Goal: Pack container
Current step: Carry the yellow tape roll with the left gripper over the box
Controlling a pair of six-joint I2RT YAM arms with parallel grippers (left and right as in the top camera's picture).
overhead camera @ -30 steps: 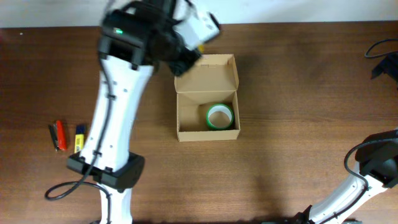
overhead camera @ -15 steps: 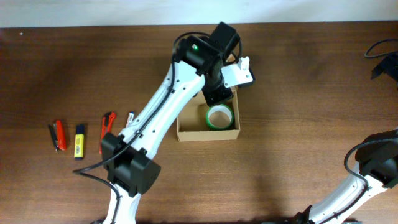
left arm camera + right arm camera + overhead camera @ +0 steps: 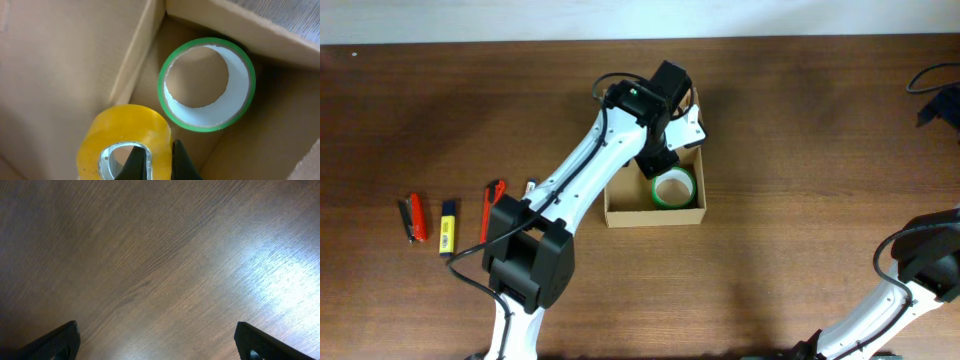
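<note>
The tan cardboard container [image 3: 620, 212] stands open mid-table, its flap lid mostly hidden under my left arm. A green-rimmed tape roll [image 3: 672, 187] lies flat inside it and also shows in the left wrist view [image 3: 207, 83]. My left gripper [image 3: 159, 162] is above the container and is shut on the wall of a yellow tape roll [image 3: 120, 137], one finger through its hole, held beside the green roll. In the overhead view the arm hides the yellow roll. My right gripper [image 3: 157, 342] is open and empty over bare wood.
On the table's left lie a red tool [image 3: 413, 217], a yellow-and-blue marker [image 3: 447, 227], a second red tool [image 3: 491, 198] and a small dark pen [image 3: 530, 188]. The right arm's base is at the lower right [image 3: 930, 265]. Dark cables sit at the far right edge [image 3: 938, 95].
My left arm swung from the back left over the container and lowered the yellow tape roll toward it. The two items near its base came into view.
</note>
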